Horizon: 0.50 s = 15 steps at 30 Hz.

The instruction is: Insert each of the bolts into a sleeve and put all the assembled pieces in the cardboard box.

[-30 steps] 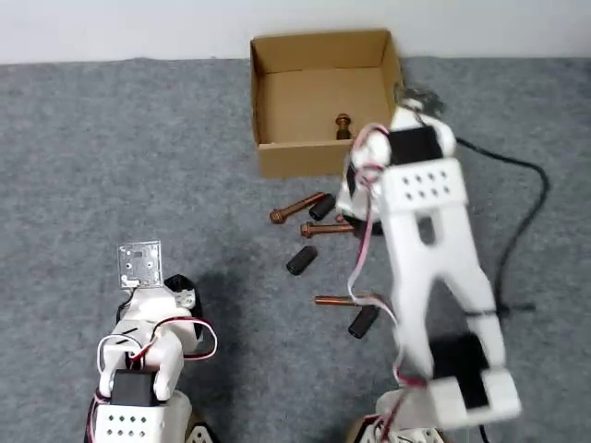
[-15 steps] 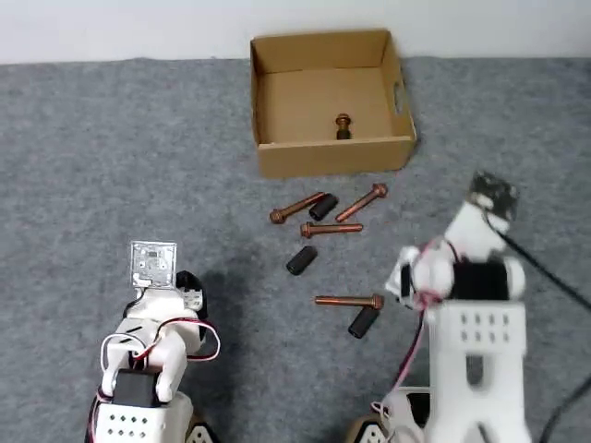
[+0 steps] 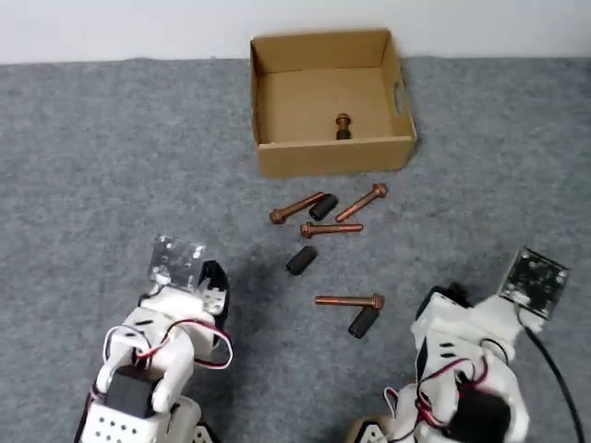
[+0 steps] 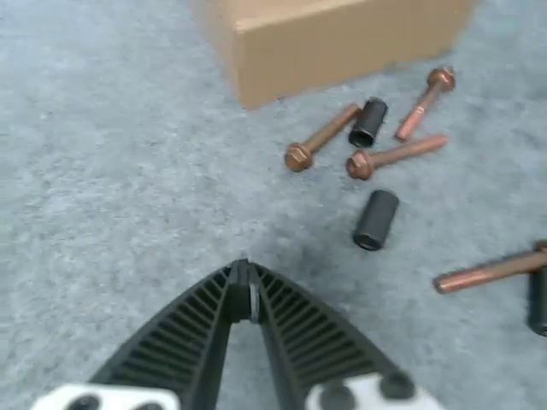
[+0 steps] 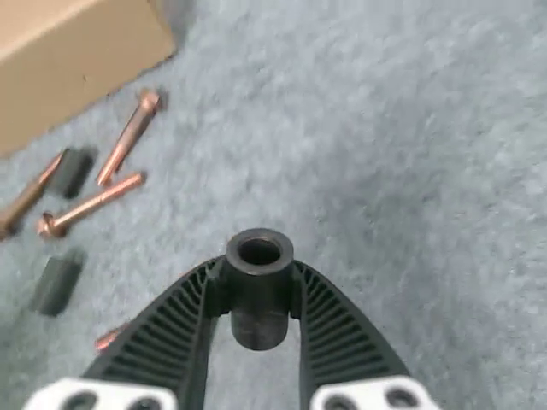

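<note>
Gripped in right gripper (image 5: 259, 272): one black sleeve (image 5: 259, 301). Ahead of it: four loose copper bolts (image 3: 297, 207) (image 3: 361, 202) (image 3: 331, 229) (image 3: 348, 300), three sleeves (image 3: 321, 207) (image 3: 301, 260) (image 3: 364, 321). Pinched fully together, empty: left gripper (image 4: 244, 295).

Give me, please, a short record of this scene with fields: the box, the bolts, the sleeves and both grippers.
surface: grey carpet
cardboard box: open on top, at the far side of the carpet
inside the box: one assembled piece
loose bolts: four, on the carpet in front of the box
loose sleeves: three, lying among the bolts
left gripper: shut, holds nothing
right gripper: shut on a black sleeve
</note>
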Motion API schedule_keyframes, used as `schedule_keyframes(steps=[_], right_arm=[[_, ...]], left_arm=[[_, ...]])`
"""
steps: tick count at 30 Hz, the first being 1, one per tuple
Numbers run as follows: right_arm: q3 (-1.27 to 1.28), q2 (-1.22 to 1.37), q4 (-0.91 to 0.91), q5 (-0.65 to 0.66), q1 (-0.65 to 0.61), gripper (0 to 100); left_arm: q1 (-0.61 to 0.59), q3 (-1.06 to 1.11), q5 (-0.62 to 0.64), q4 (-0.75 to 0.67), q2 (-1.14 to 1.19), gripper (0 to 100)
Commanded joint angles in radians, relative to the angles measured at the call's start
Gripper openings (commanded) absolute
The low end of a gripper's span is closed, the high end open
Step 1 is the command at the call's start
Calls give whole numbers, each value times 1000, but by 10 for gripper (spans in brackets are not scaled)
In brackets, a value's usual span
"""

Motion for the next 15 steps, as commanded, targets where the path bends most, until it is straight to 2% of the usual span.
schedule_keyframes(steps=[1,7,15], right_arm=[[-5,-21,-16,11,47,8],[2,-22,-13,9,122,8],[17,-30,-10,9,130,8]], left_arm=[[40,-159,-9,-14,201,7],[180,-486,-57,-38,646,9],[305,-765,-364,-37,1096,9]])
